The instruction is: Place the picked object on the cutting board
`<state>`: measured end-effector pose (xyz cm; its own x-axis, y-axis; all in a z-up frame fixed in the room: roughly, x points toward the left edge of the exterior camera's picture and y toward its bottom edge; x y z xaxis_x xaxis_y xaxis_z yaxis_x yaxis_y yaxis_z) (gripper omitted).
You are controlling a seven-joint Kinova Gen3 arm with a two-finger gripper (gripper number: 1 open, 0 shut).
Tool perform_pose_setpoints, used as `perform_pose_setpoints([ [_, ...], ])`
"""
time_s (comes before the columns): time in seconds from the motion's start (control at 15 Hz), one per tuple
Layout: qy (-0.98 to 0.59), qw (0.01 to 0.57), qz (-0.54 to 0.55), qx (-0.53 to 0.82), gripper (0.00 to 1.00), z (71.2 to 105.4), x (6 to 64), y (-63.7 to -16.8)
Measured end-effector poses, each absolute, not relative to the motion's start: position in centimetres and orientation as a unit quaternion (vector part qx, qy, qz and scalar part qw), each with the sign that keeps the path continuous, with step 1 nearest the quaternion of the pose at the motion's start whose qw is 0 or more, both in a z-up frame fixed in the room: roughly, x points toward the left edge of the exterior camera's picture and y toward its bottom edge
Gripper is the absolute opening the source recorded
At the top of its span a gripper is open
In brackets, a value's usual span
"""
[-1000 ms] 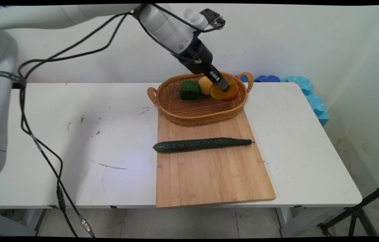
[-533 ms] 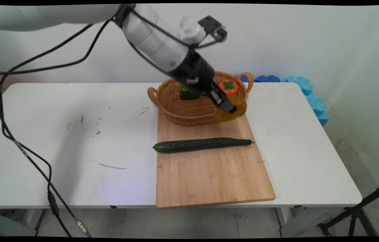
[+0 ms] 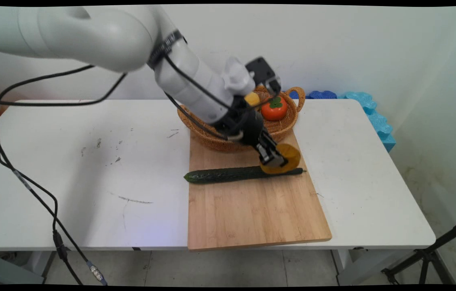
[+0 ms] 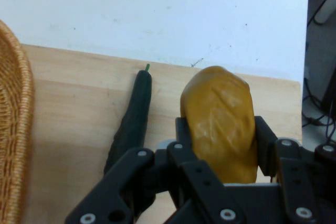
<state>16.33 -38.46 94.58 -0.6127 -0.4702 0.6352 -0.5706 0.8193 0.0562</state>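
My gripper (image 3: 274,161) is shut on a lumpy yellow-brown potato (image 3: 289,156), held just above the right end of a long dark green cucumber (image 3: 228,174). The cucumber lies across a wooden cutting board (image 3: 252,214). In the hand view the potato (image 4: 220,119) sits clamped in the gripper (image 4: 223,141), with the cucumber (image 4: 131,124) to its left on the board (image 4: 68,108). Behind, a wicker basket (image 3: 297,96) holds an orange persimmon (image 3: 273,109) and a yellow fruit (image 3: 252,98); the arm hides the rest of its contents.
The basket's rim (image 4: 13,129) shows at the hand view's left edge. Blue foam pieces (image 3: 369,109) lie past the table's far right corner. A black tripod leg (image 3: 434,252) stands on the floor at the lower right. Black cables hang at the left.
The gripper has carried the potato out of the basket and down toward the near side, from the basket's right end to just above the cucumber's right tip. The persimmon has come into sight.
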Motion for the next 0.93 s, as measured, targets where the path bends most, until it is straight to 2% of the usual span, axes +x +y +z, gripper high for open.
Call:
perform_pose_setpoints([
  [0.6,-0.914,0.296,0.08,0.266,0.0,87.1,13.3,-38.3],
  [0.93,-0.919,0.285,0.079,0.26,0.0,84.7,12.4,-38.3],
])
